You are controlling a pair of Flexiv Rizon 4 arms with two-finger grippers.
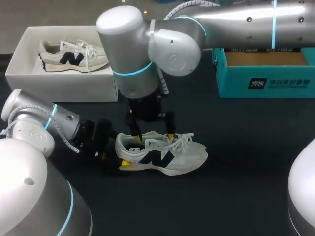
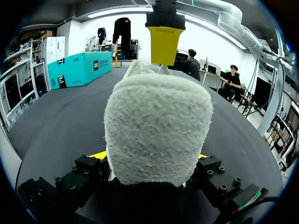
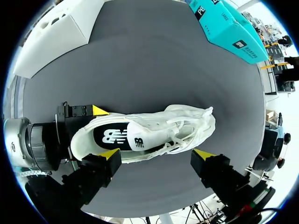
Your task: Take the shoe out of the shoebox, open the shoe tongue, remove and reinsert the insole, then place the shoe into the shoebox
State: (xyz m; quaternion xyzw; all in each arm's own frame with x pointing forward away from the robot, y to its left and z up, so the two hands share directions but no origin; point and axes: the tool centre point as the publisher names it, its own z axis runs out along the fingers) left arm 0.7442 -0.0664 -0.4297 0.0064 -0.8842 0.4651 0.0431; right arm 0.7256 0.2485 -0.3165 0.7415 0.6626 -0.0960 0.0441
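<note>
A white shoe (image 1: 170,156) with a dark logo lies on its sole on the dark table, toe to the right. My left gripper (image 1: 122,153) comes in low from the left and is shut on the heel (image 2: 156,135), a yellow tip on each side. In the left wrist view the fuzzy heel fills the space between the fingers. My right gripper (image 1: 153,136) hangs open over the shoe's mouth and laces, its yellow fingertips (image 3: 110,154) wide apart and clear of the shoe (image 3: 149,133). One finger of the right gripper (image 2: 163,44) shows above the collar.
A white shoebox (image 1: 29,78) at the back left holds a second matching shoe (image 1: 74,56). A teal box (image 1: 266,81) stands at the back right. Bare dark table (image 1: 236,196) lies in front of and right of the shoe.
</note>
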